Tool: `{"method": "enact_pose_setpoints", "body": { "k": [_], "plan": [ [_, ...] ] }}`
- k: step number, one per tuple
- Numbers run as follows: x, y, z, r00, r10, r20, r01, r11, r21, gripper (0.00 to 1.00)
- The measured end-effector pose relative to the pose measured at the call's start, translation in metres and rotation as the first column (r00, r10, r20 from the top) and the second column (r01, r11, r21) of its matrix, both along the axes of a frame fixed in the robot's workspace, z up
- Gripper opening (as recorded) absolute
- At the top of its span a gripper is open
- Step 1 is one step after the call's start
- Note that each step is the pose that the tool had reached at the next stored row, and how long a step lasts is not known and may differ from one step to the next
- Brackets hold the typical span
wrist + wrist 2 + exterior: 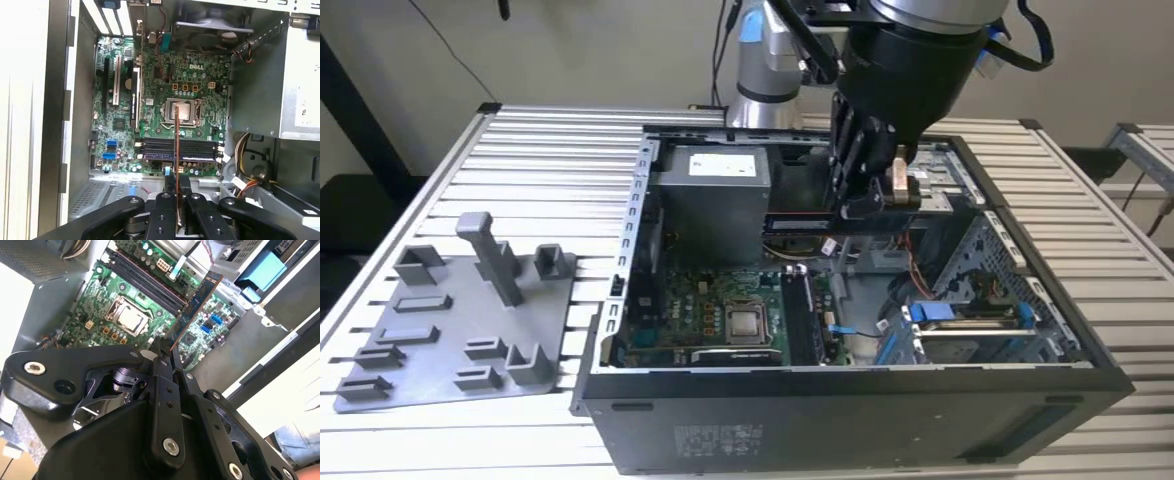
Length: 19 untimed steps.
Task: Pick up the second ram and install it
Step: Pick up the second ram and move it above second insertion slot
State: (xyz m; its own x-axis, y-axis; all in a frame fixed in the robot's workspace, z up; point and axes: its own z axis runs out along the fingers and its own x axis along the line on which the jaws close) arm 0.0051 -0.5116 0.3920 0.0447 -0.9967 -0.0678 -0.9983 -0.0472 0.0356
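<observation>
The arm (921, 70) reaches down from above into the open computer case (854, 420) on the table (534, 150), wrist facing the motherboard (150, 115). The tool (165, 352) is pressed together on the second ram (197, 305), pinching it near the middle. The stick juts out from the fingertips, held in the air above the board and seen edge-on in the first wrist view.

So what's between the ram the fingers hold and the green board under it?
Just air. In the exterior view the ram hangs above the board with nothing in the gap.
</observation>
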Motion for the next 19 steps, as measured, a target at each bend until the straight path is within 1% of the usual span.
{"method": "enact_pose_setpoints", "body": {
  "k": [6, 9, 12, 15, 19],
  "plan": [
    [0.0019, 0.0000, -0.0002, 1.0000, 0.000, 0.0006, 0.000, 1.0000, 0.0001, 0.14],
    [0.0019, 0.0023, -0.0014, 1.0000, 0.000, 0.0054, 0.000, 1.0000, -0.0001, 0.14],
    [0.0019, 0.0086, -0.0024, 1.0000, 0.000, 0.0095, 0.000, 1.0000, -0.0010, 0.14],
    [0.0019, 0.0157, -0.0031, 0.9999, -0.001, 0.0101, 0.001, 1.0000, -0.0013, 0.14],
    [0.0019, 0.0231, -0.0036, 0.9999, -0.006, 0.0101, 0.006, 1.0000, -0.0015, 0.14]
  ]
}}
